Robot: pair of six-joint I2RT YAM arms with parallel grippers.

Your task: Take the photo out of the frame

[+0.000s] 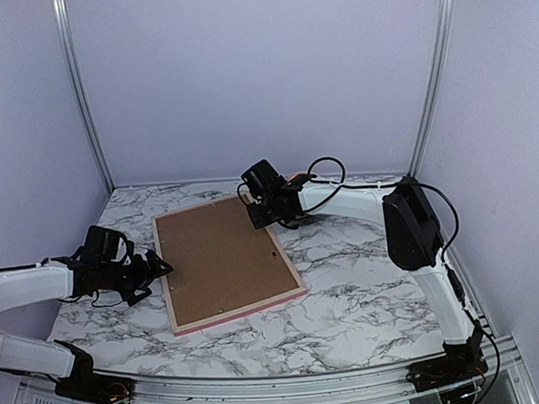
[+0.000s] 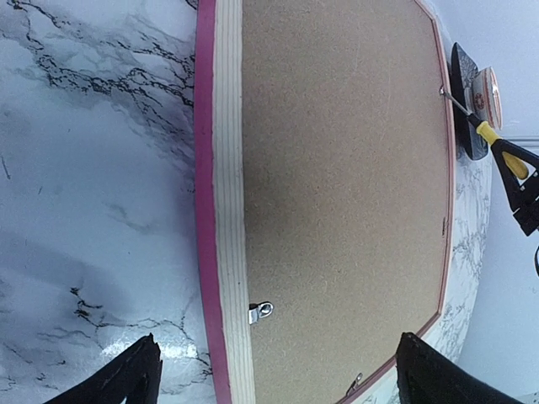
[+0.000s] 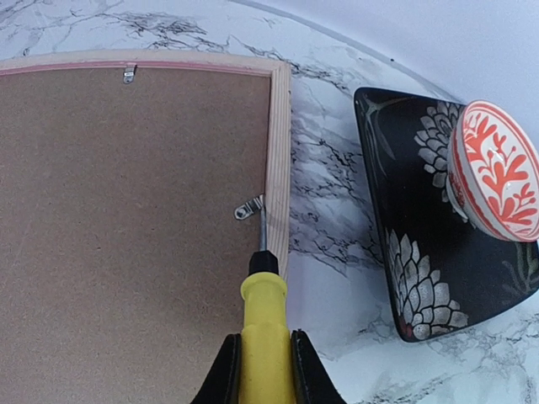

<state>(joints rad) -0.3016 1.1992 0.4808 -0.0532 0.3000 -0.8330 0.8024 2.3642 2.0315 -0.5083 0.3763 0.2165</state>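
The frame (image 1: 244, 312), pink-bordered, lies face down on the table with the brown backing board (image 1: 223, 260) up. The photo is hidden under the board. My right gripper (image 1: 261, 212) is at the frame's far right edge, shut on a yellow-handled screwdriver (image 3: 265, 320). The screwdriver's tip touches a metal tab (image 3: 248, 208) on the wooden rim (image 3: 279, 151). My left gripper (image 1: 159, 268) is open and empty at the frame's left edge. In the left wrist view its jaws straddle the pink rim (image 2: 205, 210), the board (image 2: 337, 168) and another tab (image 2: 261, 312).
A black flower-patterned plate (image 3: 421, 252) with a red-and-white bowl (image 3: 493, 168) on it stands just right of the frame, beside my right gripper. Further tabs (image 3: 129, 74) hold the board along the rim. Walls close the back and sides.
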